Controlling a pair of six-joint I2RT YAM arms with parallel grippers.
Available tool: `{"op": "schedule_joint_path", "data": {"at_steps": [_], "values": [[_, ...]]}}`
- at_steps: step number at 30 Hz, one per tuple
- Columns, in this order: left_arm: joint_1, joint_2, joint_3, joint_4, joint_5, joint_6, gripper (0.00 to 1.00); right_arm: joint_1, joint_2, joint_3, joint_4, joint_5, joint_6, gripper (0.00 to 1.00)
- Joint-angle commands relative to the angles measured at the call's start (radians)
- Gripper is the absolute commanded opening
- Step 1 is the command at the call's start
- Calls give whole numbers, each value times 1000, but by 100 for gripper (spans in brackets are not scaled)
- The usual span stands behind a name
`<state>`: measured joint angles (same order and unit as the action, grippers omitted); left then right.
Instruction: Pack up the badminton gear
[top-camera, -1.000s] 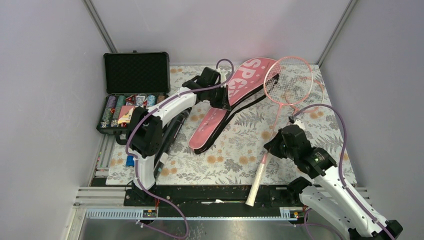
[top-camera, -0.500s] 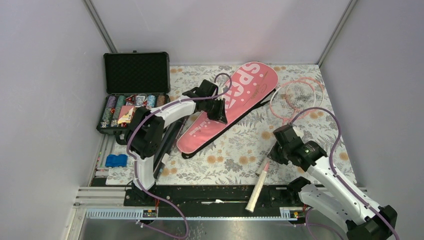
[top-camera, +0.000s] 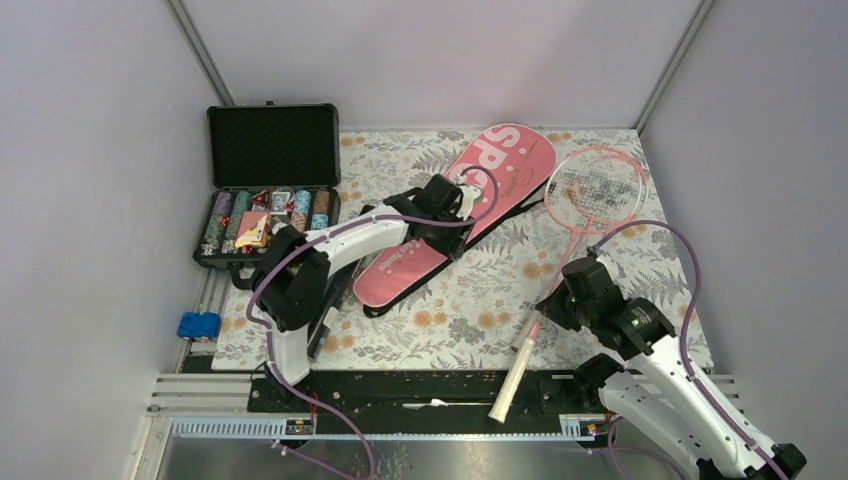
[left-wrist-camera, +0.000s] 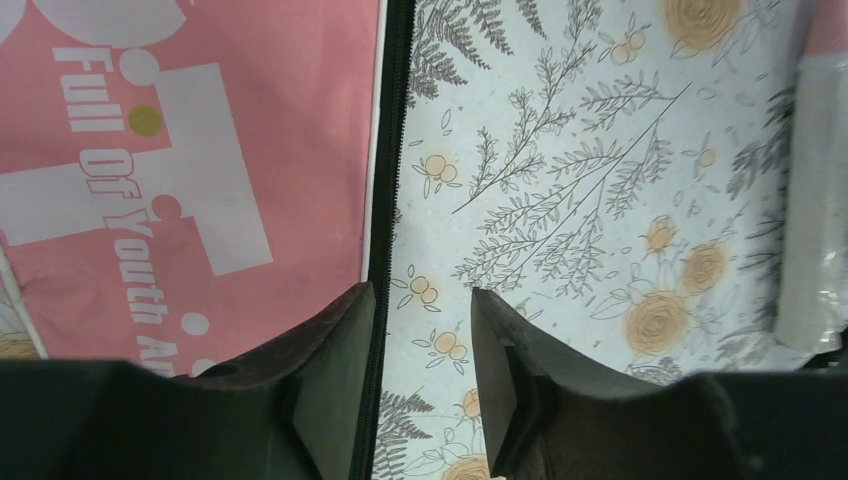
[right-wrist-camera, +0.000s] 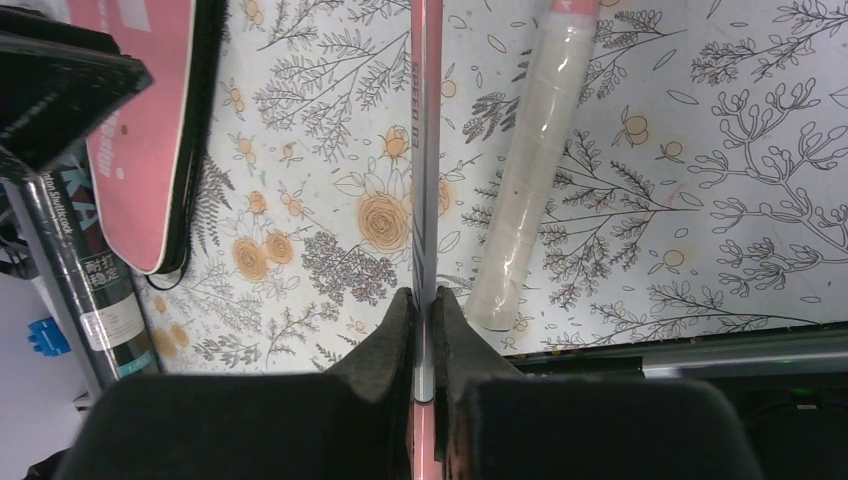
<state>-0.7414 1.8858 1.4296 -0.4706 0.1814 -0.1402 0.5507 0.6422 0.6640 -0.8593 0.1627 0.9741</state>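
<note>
The pink racket bag lies flat and slanted on the floral cloth. My left gripper hangs open over the bag's black zipper edge, with nothing between its fingers. My right gripper is shut on a racket's thin shaft. That racket's pink head rests at the back right, with a second rim showing just beside it. A white handle lies next to the held shaft and ends short of the front edge. The black tube lies under my left arm.
An open black case of poker chips stands at the back left. A small blue block sits off the cloth's left edge. Grey walls close in on three sides, and a black rail runs along the front.
My left gripper let go of the bag, opened and moved nearer along its edge; the bag now lies flat. The raised racket head came down onto the cloth. The blue block slid left.
</note>
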Motion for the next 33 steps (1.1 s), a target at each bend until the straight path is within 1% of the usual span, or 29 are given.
{"op": "schedule_joint_path", "data": {"at_steps": [1,4,7,13,21,22,23,25,27,28,33], "values": [[-33,24,14,2,-172,110,47,-3,-23,11,36,10,17,0],[-38,52,23,10,-221,114,48,-3,-34,9,40,5,21,0],[-37,77,22,21,-241,116,49,-3,-41,10,41,4,23,0],[-40,118,20,41,-208,102,51,-3,-28,28,41,17,9,0],[-61,136,11,44,-224,96,51,-3,-13,28,55,20,11,0],[-63,137,9,44,-230,94,49,-3,-13,24,59,18,11,0],[-67,137,7,44,-238,92,45,-3,-14,22,60,18,12,0],[-73,130,-1,47,-249,87,29,-3,-16,16,63,16,12,0],[-76,120,-2,46,-258,84,9,-3,-10,14,66,16,7,0],[-78,112,1,43,-256,82,1,-3,-7,17,67,16,4,0],[-71,43,14,48,-192,35,0,-3,28,12,79,-8,-5,0]]}}
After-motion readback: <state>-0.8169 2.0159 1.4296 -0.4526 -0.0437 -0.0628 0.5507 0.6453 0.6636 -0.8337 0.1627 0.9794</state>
